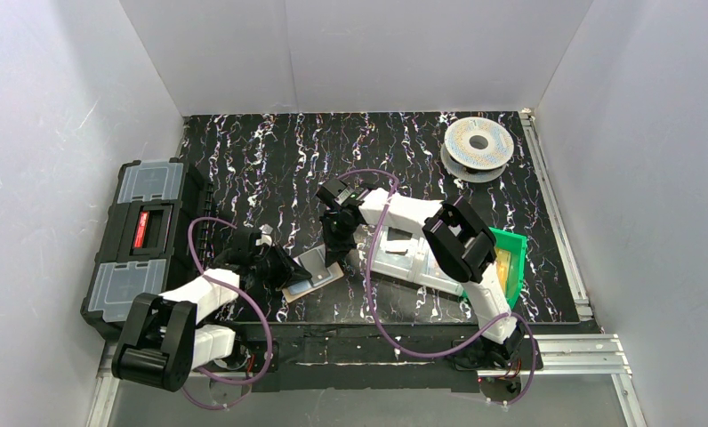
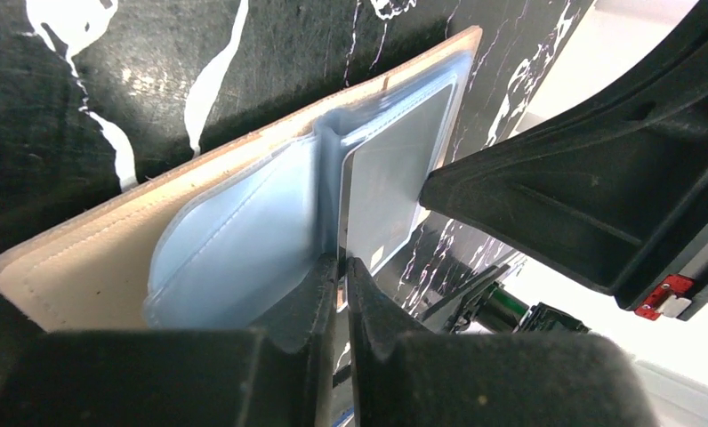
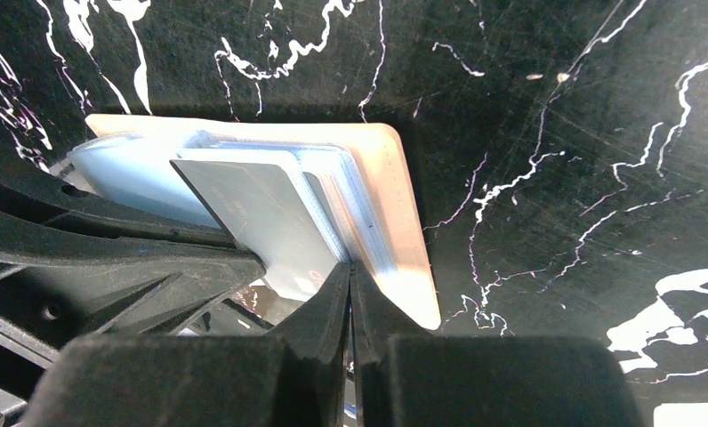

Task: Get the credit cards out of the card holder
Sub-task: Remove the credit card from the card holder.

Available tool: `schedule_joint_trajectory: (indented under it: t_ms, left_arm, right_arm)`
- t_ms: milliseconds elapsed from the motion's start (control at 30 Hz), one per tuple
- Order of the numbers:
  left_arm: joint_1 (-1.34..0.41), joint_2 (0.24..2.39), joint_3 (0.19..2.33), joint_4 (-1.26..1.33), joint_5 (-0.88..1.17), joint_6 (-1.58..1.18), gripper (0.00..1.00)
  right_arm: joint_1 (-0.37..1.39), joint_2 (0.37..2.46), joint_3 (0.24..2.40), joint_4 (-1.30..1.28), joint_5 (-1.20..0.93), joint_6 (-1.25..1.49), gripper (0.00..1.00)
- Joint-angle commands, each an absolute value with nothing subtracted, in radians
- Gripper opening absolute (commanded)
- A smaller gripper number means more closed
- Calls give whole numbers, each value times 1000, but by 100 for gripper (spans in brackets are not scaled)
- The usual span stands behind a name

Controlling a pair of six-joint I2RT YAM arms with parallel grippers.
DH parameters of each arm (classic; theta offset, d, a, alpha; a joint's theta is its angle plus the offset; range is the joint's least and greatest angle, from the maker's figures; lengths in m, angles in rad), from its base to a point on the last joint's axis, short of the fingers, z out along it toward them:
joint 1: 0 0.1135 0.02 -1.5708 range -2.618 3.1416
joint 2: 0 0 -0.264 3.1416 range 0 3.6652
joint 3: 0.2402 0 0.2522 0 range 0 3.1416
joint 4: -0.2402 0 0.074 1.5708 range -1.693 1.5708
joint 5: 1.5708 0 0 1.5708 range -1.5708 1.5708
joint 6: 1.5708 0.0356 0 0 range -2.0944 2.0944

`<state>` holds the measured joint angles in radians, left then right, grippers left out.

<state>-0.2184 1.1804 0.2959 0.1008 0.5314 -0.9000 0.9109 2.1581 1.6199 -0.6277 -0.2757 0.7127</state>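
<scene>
Arms bent low at the card holder (image 1: 315, 274): left gripper (image 2: 341, 263) pinches a credit card (image 2: 393, 173), right gripper (image 3: 350, 269) pinches the holder's edge. Black marbled table (image 1: 404, 151) beneath, white walls (image 1: 350, 53).

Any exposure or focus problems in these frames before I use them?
Top external: even light, soft shadows, card holder tiny. Left wrist: left fingers soft, far-right background blown white, credit card sharp. Right wrist: right fingers blurred, sheen on the card, table crisp.
</scene>
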Motion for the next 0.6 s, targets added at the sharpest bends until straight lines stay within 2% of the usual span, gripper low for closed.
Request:
schedule_joint_trajectory:
  t_ms: [0, 233, 433, 500, 567]
  left_arm:
    - [-216, 1202, 291, 138, 565, -902, 0]
    - [-222, 1332, 343, 244, 574, -945, 0]
    - [-244, 1450, 452, 246, 542, -940, 0]
    - [-246, 1478, 485, 216, 534, -932, 0]
    - [-247, 1500, 523, 163, 524, -913, 0]
  right_arm:
    - [892, 2241, 1587, -650, -170, 701, 9]
    - [833, 2191, 1585, -652, -152, 689, 11]
    - [811, 2145, 1627, -683, -105, 639, 39]
    - [812, 2144, 1644, -700, -86, 624, 44]
    - [812, 2150, 1653, -709, -74, 616, 46]
